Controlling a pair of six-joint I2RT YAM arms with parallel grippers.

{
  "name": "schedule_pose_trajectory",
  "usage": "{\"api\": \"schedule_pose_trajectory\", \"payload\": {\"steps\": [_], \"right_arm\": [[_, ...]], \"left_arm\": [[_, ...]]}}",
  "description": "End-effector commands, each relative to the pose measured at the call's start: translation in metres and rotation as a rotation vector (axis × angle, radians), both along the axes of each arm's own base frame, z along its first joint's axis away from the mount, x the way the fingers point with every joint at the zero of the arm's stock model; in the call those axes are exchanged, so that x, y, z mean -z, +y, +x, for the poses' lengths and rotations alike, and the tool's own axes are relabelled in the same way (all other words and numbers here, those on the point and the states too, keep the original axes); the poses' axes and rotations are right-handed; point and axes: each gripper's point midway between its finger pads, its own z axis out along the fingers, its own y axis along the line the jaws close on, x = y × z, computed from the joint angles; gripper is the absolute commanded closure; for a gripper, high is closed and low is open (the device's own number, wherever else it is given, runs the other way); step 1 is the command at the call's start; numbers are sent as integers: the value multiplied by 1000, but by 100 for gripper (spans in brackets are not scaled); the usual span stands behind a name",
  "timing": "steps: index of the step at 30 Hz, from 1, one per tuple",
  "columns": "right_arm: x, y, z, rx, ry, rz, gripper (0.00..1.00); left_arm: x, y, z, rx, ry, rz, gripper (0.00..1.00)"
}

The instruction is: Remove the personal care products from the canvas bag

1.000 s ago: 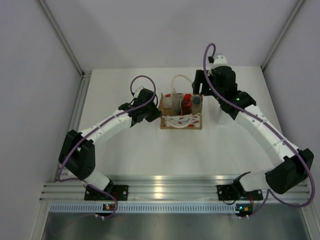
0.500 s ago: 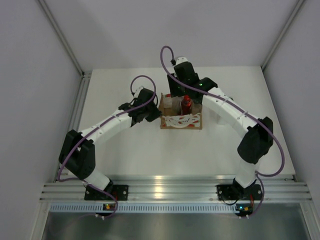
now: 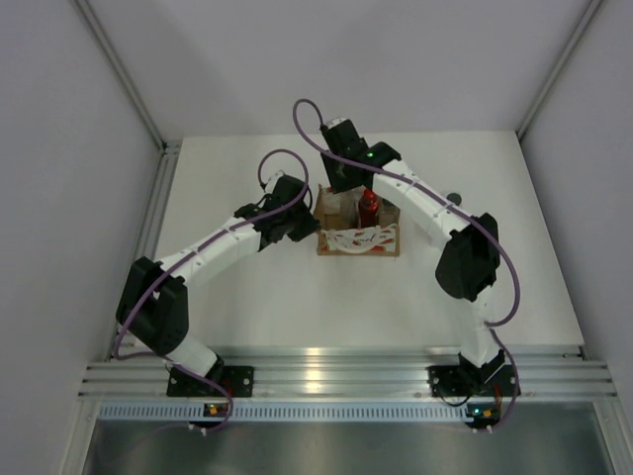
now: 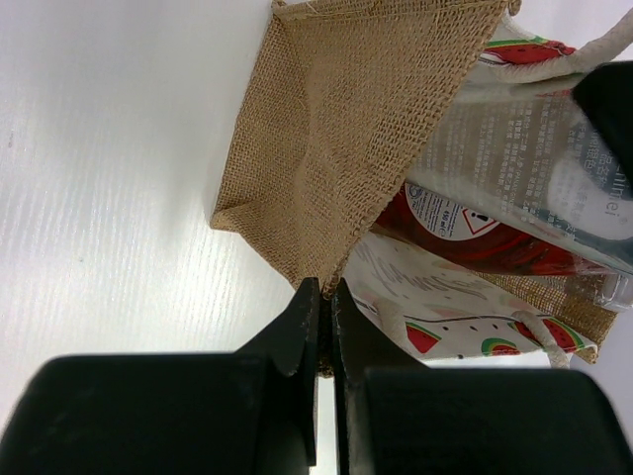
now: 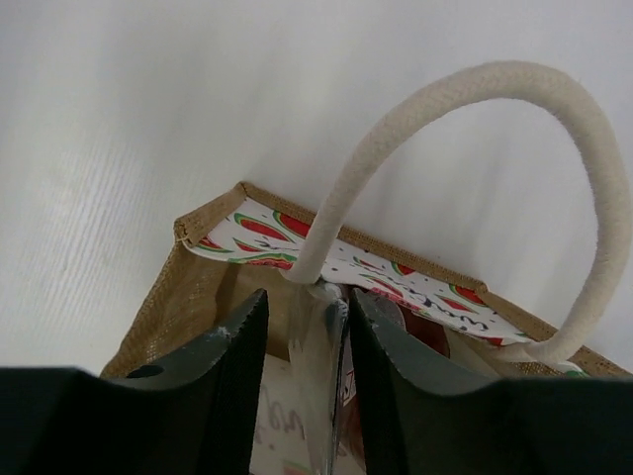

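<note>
**Pale bottle** (image 5: 318,391): it stands inside the canvas bag (image 3: 358,239) at the end nearer the left arm, with the red bottle (image 3: 368,208) just beside it at the bag's middle. Over the last second the right gripper (image 5: 309,302) has swung from the bag's other end to this one and dropped over the rim, its 2 fingers narrowing on the way. They now stand 1 on each side of the pale bottle's upper part and close against it. The wrist view does not show whether they already clench it. The reach looks finished and the grasp is the step in hand, with at least 2 products left to lift out. The left gripper (image 4: 324,289) has not shifted across the 3 overhead views. It is clenched on the bag's burlap side wall and holds the bag on the desk (image 3: 257,287), which should keep the bag from rising with the bottle. 2 things stand in the way. A white looped handle (image 5: 554,109) roots right at the right gripper's fingertips and could be pinched or snagged, and the red bottle is close enough to be tipped. A small dark-topped object (image 3: 454,198) shows on the desk beyond the right arm (image 3: 420,203), but it is too hidden to identify.
</note>
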Motion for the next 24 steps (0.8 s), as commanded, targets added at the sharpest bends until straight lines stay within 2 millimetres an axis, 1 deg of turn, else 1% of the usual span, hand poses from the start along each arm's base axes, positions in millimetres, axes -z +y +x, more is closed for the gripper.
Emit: {"api": "schedule_pose_trajectory", "payload": {"steps": [1,4,8,9,11,18,24], "right_arm": [[3,-1,-13,-6,51,-40,65],[5,-6,-17,10,56,-52,65],[-5,-11,-21,19,38,-49,64],[-10,-12,-21,23,28,-44,64],[-11,-12,-22,19,27,-43,64],[19,-7,-19,8,88,-70,64],[37,-4,-19,9,125,-82,65]], "left_arm": [[0,14,-3,-21,-7,44,100],[0,16,-4,-23,-9,51,100],[1,14,-3,-20,-7,50,100],[2,14,-3,-20,-4,50,100],[2,14,-3,-19,-1,49,100],[-2,13,-3,-17,-12,43,100],[-3,16,-3,-25,-17,48,100]]}}
